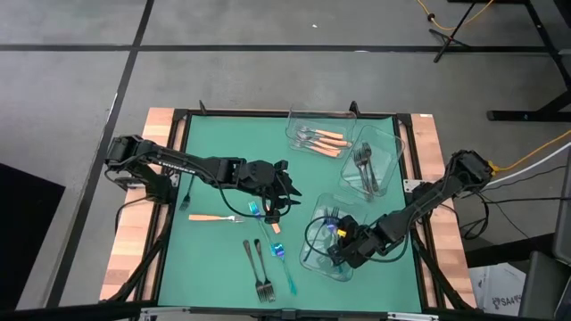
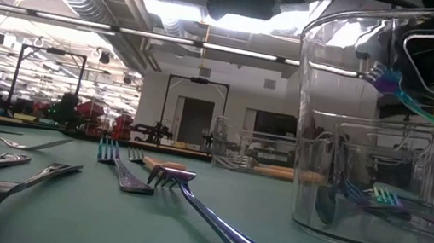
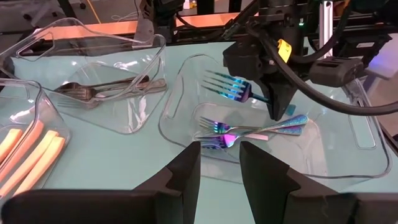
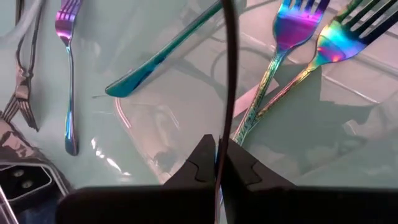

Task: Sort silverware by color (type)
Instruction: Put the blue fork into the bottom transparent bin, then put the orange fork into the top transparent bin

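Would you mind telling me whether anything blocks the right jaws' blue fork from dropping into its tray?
Nothing visible does: the right gripper holds the blue fork above the open tray holding other blue forks.

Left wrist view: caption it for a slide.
Right gripper holds an iridescent fork above two more in a clear tray.

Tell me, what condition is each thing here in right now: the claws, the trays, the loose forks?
Left gripper: open, empty, over the table's middle.
Right gripper: shut on an iridescent fork, above the near tray.
Near tray: holds several iridescent forks.
Orange-fork tray: holds orange-handled forks.
Dark-fork tray: holds dark forks.
Loose orange fork, two dark forks, two teal forks: flat on the table, unsorted.
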Controlling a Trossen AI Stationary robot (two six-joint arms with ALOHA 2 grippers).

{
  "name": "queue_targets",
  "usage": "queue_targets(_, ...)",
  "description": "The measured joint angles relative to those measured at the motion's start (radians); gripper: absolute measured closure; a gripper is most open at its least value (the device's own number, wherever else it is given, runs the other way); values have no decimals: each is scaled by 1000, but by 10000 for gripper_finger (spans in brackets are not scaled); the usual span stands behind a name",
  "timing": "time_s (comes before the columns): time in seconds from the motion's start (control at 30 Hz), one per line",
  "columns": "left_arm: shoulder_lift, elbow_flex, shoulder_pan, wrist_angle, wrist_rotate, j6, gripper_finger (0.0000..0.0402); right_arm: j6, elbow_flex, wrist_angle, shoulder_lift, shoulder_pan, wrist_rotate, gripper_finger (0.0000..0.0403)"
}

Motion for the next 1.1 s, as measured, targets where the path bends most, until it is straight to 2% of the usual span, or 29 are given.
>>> queue_targets(0.63, 0, 0, 0, 0, 0, 0, 296, -1, 0, -3, 0, -2, 6, 371)
queue_targets(1.1, 0, 0, 0, -51, -1, 0, 296, -2, -2, -5, -1, -2, -12, 370)
